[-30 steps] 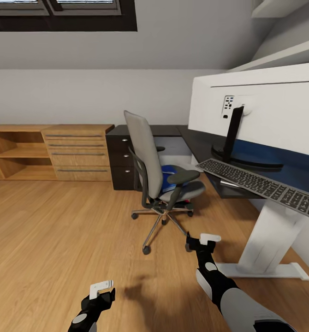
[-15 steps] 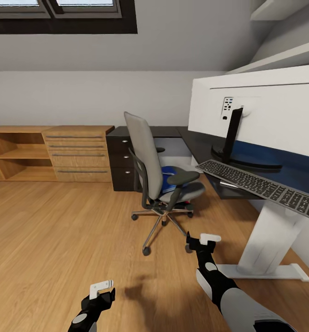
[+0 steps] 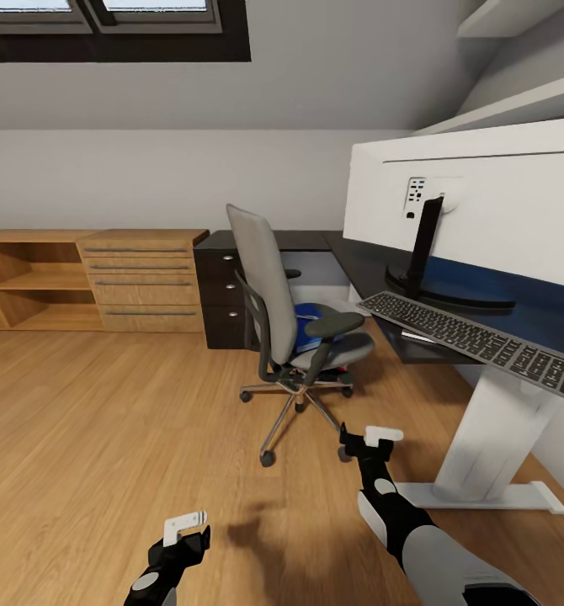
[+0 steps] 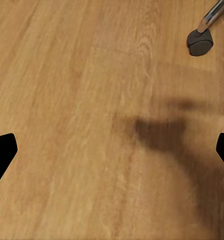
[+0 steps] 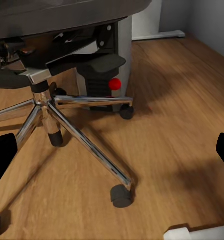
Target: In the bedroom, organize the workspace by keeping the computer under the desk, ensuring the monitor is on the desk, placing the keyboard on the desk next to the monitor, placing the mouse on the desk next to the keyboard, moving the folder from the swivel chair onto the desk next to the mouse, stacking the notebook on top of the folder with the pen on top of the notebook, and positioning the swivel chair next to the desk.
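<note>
The grey swivel chair (image 3: 289,324) stands on the wood floor in front of the dark desk (image 3: 356,254). A blue folder (image 3: 308,325) lies on its seat. On the desk a white monitor (image 3: 484,206) shows its back, with a dark keyboard (image 3: 476,337) in front of its stand, overhanging the desk edge. My left gripper (image 3: 186,528) hangs low over bare floor, open (image 4: 112,150). My right gripper (image 3: 369,439) is open (image 5: 112,155) near the chair's wheeled base (image 5: 66,125). Behind that base stands a grey upright box (image 5: 123,47) with a red spot.
The desk's white leg (image 3: 494,425) and floor foot (image 3: 484,497) are just right of my right arm. A dark drawer unit (image 3: 220,290) and wooden drawers with shelves (image 3: 139,279) line the far wall. One chair caster (image 4: 199,42) lies ahead of my left gripper.
The head view has shifted slightly, so the whole picture sits a little lower. Chair, desk things and both grippers have kept their places.
</note>
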### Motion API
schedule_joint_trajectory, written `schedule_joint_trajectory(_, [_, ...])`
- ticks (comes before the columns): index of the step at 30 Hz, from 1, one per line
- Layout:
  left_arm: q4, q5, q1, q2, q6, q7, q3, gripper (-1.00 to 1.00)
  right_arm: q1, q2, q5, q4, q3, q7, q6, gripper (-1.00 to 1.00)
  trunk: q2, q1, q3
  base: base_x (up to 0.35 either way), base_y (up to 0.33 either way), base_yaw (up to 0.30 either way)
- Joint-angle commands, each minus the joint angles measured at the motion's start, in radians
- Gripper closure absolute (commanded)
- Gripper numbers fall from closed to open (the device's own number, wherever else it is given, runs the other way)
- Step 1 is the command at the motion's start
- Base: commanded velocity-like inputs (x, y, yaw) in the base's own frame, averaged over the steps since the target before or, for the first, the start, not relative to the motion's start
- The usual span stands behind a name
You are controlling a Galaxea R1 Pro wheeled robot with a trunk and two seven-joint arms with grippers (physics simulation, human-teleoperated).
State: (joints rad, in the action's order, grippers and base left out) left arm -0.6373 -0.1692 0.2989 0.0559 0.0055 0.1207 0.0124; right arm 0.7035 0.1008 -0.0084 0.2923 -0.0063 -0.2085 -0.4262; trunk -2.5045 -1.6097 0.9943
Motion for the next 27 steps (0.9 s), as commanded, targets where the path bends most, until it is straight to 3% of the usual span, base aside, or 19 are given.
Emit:
schedule_joint_trajectory(1, [-0.001, -0.009, 0.000, 0.000, 0.001, 0.004, 0.001, -1.00, 0.001, 0.001, -0.001, -0.001, 0.000, -0.002, -0.003, -1.00, 0.000, 0.000, 0.001, 0.000, 0.000, 0.000])
schedule_joint_trajectory(9, [-0.001, -0.009, 0.000, 0.000, 0.001, 0.005, 0.001, -1.00, 0.010, 0.001, -0.001, 0.000, 0.000, -0.013, 0.018, -1.00, 0.000, 0.000, 0.001, 0.000, 0.000, 0.000])
schedule_joint_trajectory(18, [-0.001, -0.008, 0.000, 0.001, 0.000, 0.005, 0.001, -1.00, 0.098, -0.009, -0.001, -0.003, -0.001, -0.037, 0.072, -1.00, 0.000, 0.000, 0.001, 0.000, 0.000, 0.000])
schedule_joint_trajectory(27, [-0.001, -0.008, 0.000, 0.001, -0.001, 0.005, 0.003, -1.00, 0.127, -0.023, -0.002, -0.004, -0.002, -0.042, 0.078, -1.00, 0.000, 0.000, 0.001, 0.000, 0.000, 0.000])
